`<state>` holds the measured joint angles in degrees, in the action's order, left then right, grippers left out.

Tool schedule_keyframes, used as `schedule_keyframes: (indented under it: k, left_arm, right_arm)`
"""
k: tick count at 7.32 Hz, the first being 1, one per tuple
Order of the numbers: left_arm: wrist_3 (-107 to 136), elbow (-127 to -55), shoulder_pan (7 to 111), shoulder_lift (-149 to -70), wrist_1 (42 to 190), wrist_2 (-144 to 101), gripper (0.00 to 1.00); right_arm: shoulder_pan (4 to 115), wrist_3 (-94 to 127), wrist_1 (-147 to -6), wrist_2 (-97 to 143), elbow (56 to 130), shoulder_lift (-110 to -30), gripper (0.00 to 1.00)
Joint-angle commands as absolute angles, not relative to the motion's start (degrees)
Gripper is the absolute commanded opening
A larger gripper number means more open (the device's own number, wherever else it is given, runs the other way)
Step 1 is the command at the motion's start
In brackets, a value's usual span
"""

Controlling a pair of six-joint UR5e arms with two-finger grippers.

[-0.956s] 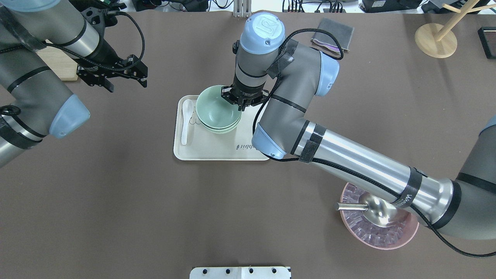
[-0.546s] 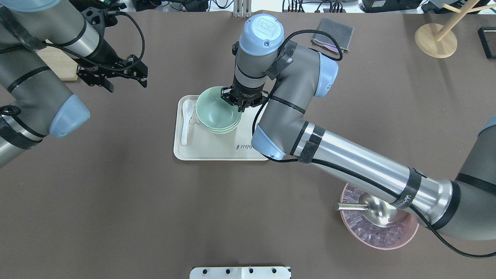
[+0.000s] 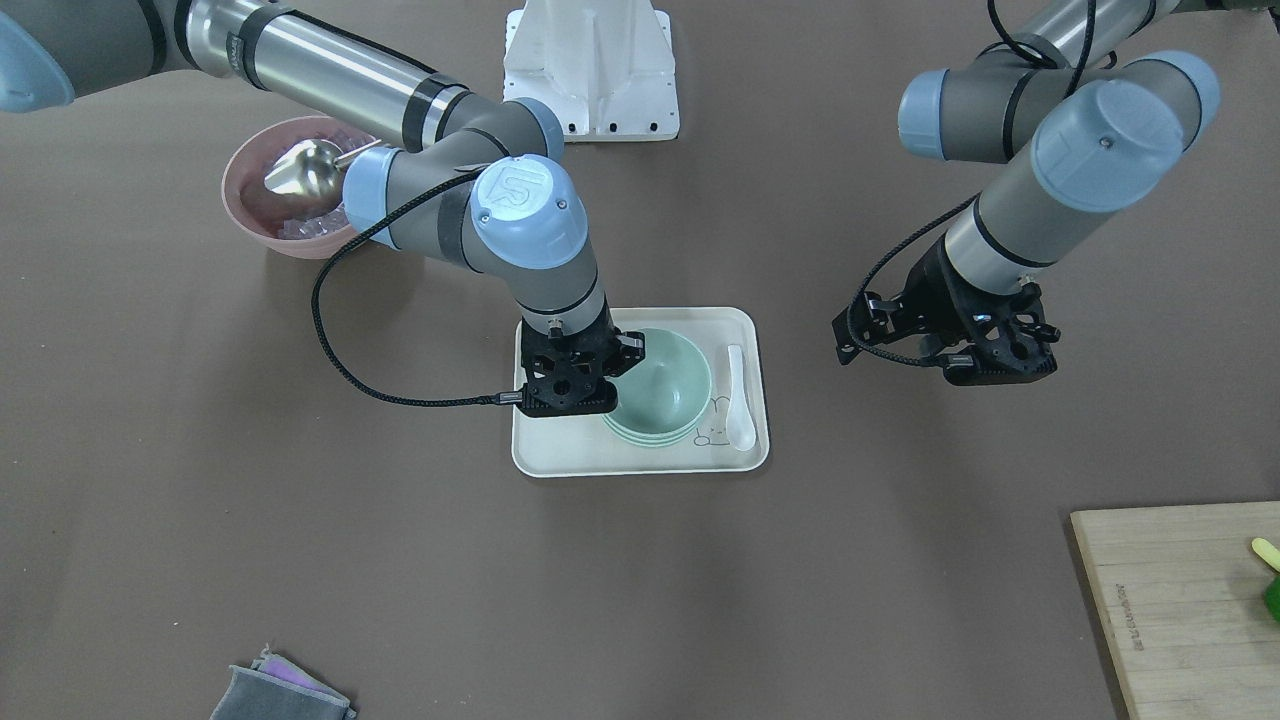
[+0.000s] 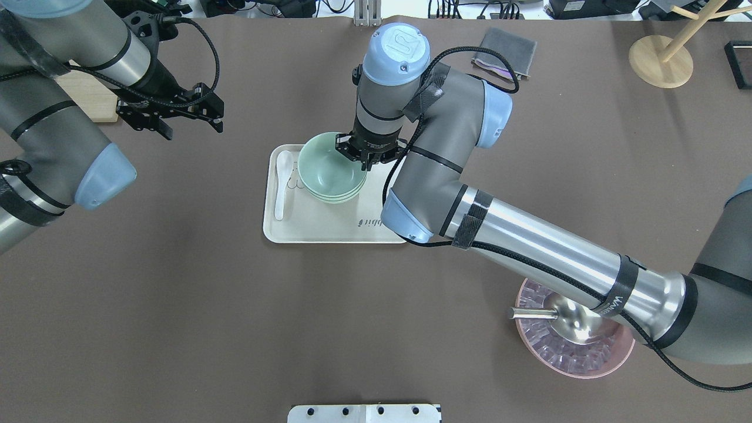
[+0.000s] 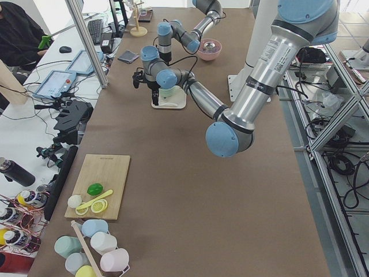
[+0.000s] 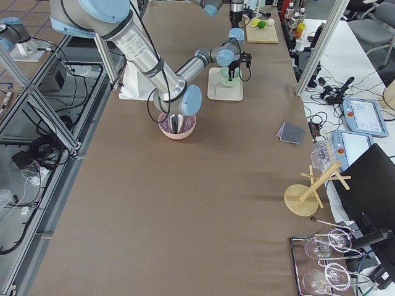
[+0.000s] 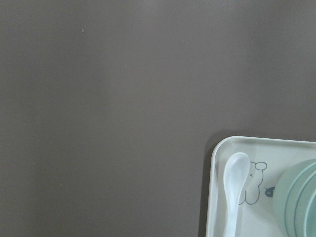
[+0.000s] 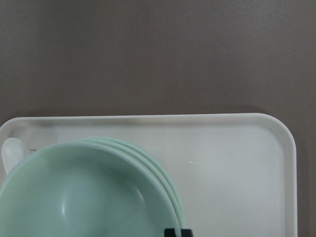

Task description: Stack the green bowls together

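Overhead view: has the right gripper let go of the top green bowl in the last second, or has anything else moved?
No release is visible. The right gripper still pinches the top green bowl by its rim and has eased it only slightly lower onto the two green bowls beneath. The left gripper, tray, white spoon and pink bowl are unchanged.

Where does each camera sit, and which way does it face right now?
Front-facing: across the table, facing the robot, steeply down; right arm, left arm, green bowls on the tray.
Overhead: behind the robot, looking forward and down; both arms, right pincer at the bowls' rim, left pincer aside.
Exterior left: table end, looking along it; left arm near.
Exterior right: opposite end; right arm near, pink bowl.
Left wrist: looks down; tray corner, spoon; no body.
Right wrist: looks down; bowls, fingertips.
Both wrist views share the tray and bowls.
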<state>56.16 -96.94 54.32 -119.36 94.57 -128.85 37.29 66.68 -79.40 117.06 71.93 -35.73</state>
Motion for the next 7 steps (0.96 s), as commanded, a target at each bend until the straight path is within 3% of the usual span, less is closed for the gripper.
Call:
schedule_keyframes:
  k: [1, 2, 3, 4, 7]
  left_arm:
    - [56.16, -96.94, 54.32, -119.36, 94.57, -128.85, 0.98]
    - [56.16, -96.94, 54.32, -119.36, 94.57, -128.85, 0.98]
    - [56.16, -96.94, 54.32, -119.36, 94.57, -128.85, 0.98]
    - [56.16, -96.94, 54.32, -119.36, 94.57, -128.85, 0.98]
    - [56.08, -97.03, 54.75, -119.44, 94.57, -128.93, 0.98]
  right_arm:
    - [37.35, 66.71, -78.67, 117.07, 71.98, -35.68, 0.05]
    - [37.35, 66.97, -78.49, 117.07, 71.9, -35.68, 0.35]
    - [37.27, 67.06, -78.49, 117.07, 71.98, -35.68, 0.76]
    - [37.35, 67.15, -78.49, 117.07, 71.98, -35.6, 0.97]
    - [38.23, 66.98, -78.75, 117.42, 73.12, -35.77, 0.99]
